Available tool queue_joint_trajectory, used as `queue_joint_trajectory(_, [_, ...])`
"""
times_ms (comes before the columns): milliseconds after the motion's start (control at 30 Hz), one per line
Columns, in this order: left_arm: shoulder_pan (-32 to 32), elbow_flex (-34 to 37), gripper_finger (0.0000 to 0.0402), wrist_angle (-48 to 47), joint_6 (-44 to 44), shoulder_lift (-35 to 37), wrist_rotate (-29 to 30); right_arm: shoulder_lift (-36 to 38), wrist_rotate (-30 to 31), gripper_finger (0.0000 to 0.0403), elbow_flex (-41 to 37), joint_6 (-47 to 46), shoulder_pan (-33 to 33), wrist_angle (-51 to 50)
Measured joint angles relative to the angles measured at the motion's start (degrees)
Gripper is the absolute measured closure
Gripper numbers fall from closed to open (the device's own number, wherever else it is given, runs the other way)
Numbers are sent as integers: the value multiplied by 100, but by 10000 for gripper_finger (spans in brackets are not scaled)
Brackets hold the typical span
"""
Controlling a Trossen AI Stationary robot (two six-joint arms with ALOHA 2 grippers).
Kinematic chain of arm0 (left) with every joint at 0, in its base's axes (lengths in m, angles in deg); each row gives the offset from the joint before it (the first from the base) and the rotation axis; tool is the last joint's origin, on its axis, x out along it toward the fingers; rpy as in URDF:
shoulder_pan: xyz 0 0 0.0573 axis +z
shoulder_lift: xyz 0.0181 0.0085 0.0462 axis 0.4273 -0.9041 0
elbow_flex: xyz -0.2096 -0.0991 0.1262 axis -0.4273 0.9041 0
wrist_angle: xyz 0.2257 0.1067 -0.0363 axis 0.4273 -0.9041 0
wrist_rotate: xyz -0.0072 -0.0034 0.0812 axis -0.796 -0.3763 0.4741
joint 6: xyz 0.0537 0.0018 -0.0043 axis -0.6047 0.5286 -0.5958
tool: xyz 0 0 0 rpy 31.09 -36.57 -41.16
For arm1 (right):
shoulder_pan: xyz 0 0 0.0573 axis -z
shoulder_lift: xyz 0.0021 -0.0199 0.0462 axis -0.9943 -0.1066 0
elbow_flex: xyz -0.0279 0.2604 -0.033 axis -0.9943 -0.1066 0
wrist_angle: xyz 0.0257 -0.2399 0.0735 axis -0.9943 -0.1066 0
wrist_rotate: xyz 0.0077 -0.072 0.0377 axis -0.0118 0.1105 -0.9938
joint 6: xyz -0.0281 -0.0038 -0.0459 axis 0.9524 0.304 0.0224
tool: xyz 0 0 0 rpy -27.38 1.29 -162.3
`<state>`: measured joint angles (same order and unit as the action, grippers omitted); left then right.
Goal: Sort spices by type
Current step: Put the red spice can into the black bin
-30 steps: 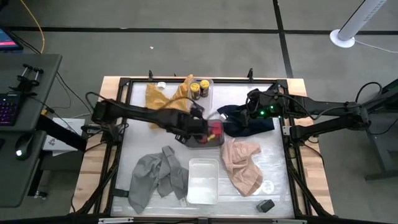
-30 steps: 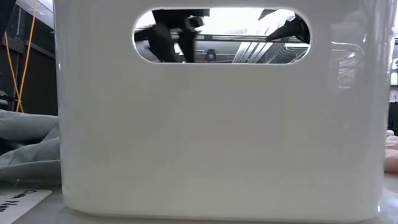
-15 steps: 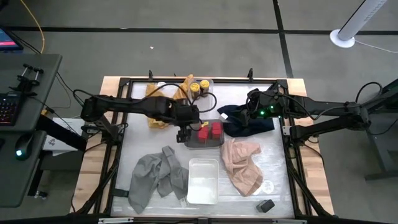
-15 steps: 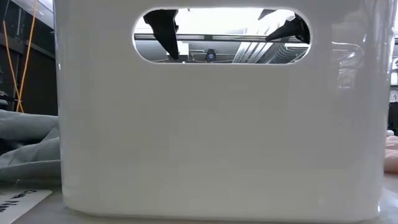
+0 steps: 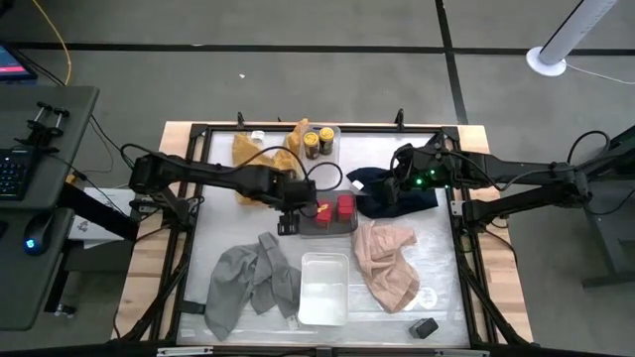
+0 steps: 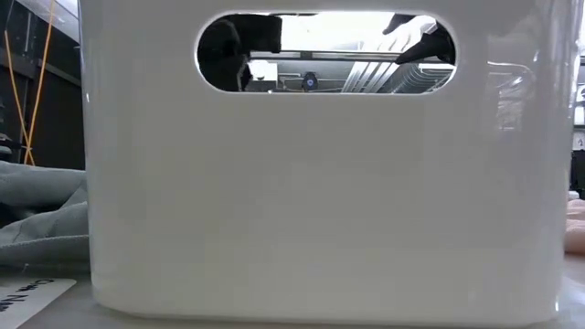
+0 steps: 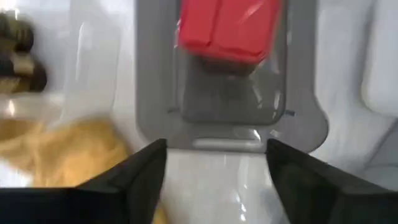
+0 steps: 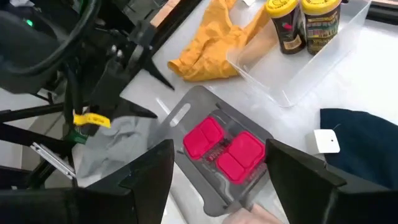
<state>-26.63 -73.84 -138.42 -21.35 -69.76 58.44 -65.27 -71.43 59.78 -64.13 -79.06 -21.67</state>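
Two red tins (image 5: 334, 207) (image 8: 221, 147) lie side by side in a grey tray (image 5: 316, 229) (image 7: 230, 124) at mid-table. Two yellow-lidded jars (image 5: 317, 141) (image 8: 301, 23) stand in a clear tray (image 8: 298, 71) by the far edge. One flat black tin (image 5: 425, 326) lies on the table near its near right corner; the other is out of sight. My left gripper (image 5: 288, 222) (image 7: 214, 168) is open just left of the grey tray, facing its end and touching nothing. My right gripper (image 5: 396, 184) (image 8: 217, 180) is open above the navy cloth (image 5: 402, 196).
A yellow cloth (image 5: 260, 156) lies left of the clear tray. A grey cloth (image 5: 248, 283) sits near left, a pink cloth (image 5: 387, 260) near right, and a white tray (image 5: 324, 290) (image 6: 320, 201) between them. That tray's wall fills the low view.
My left gripper has drawn back from over the grey tray toward the table's left and a little nearer, and now sits just off the tray's end. A second red tin, hidden under the gripper a second ago, now shows lying in the tray beside the first.
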Motion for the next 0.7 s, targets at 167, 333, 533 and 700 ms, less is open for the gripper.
queue_joint_trajectory(167, [119,205,305,817,-155,0,-413,2,-2,155,0,-42,0,2])
queue_joint_trajectory(333, [272,263,387,940,-270,-187,-732,2,-2,155,0,-46,0,3])
queue_joint_trajectory(533, [309,259,401,1204,-482,-546,-602,4,15,155,0,-46,0,12])
queue_joint_trajectory(700, [324,259,401,1284,-509,-828,-601,4,118,155,0,-98,0,24])
